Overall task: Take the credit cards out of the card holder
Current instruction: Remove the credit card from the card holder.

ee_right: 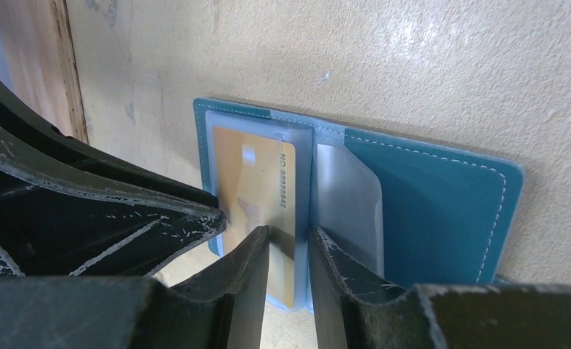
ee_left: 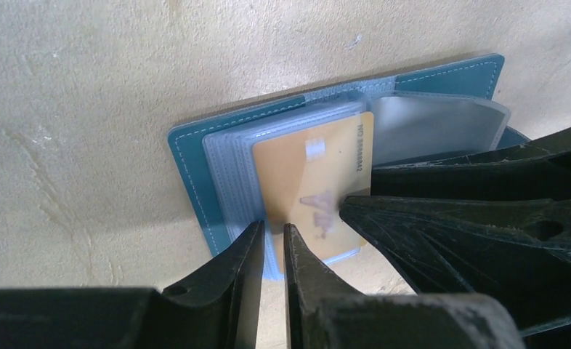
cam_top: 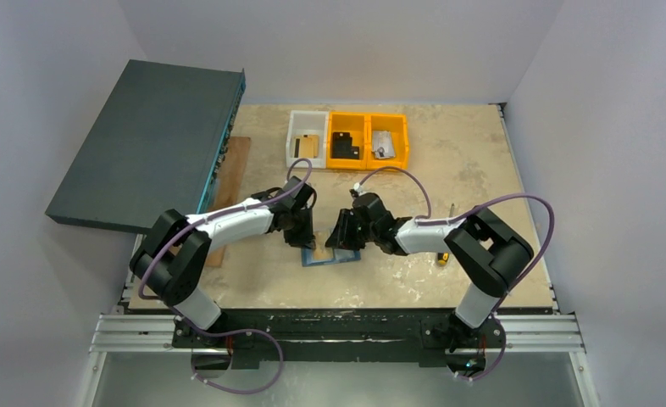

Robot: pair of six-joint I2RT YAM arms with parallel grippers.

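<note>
Gold card [ee_right: 257, 182] is sitting in the wallet [ee_right: 428, 203]; left fingers [ee_left: 235, 269] and right fingers [ee_right: 243, 283] are straddling it narrowly, grip unclear.

Right end effector [ee_right: 290, 233] crowds left end effector [ee_left: 272, 229] over card holder [ee_right: 428, 189].

- card holder [ee_right: 442, 196]: teal leather-like cover is looking matt, with pale stitching; its clear plastic sleeves [ee_right: 348, 203] are shining.
- credit card [ee_left: 312, 189]: smooth gold-tan plastic is glinting faintly.
- left hand [ee_left: 273, 231], right hand [ee_right: 290, 234]: black plastic is showing scuffs.
- worktop [ee_left: 86, 109]: mottled beige surface is looking matt and rough.
</note>
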